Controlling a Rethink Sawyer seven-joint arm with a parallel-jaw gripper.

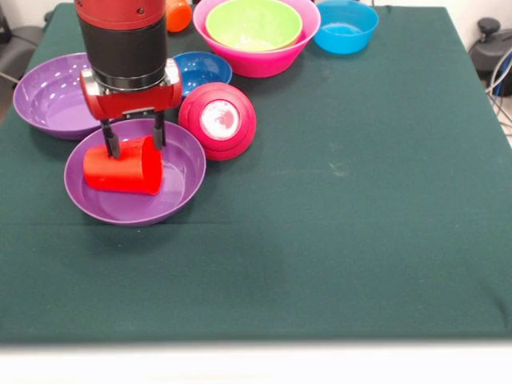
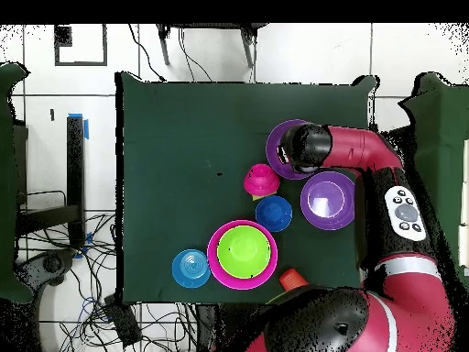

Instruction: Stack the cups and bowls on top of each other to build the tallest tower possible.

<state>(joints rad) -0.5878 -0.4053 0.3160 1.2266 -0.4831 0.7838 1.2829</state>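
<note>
- Glossy red plastic tumbler (image 1: 124,169) lies on its side in a wide shallow purple plastic bowl (image 1: 181,183), nr table's left edge in front view. Prob. meant as 1st piece on the base, but tipped it can't carry anything.
- Gripper (image 1: 134,137) straddles the cup, fingers either side, closed on it as far as I can judge.
- Small crimson bowl (image 1: 218,120) upside down, touching that bowl's rim.
- 2nd purple bowl (image 1: 50,100), dark blue bowl (image 1: 203,70) behind.
- Lime bowl (image 1: 254,24) nested in pink bowl (image 1: 258,58), light blue bowl (image 1: 346,26), orange cup (image 1: 178,14) at far edge.

Bright even overhead light, soft shadows, perhaps slight glare on bowls (image 1: 254,36).
</note>
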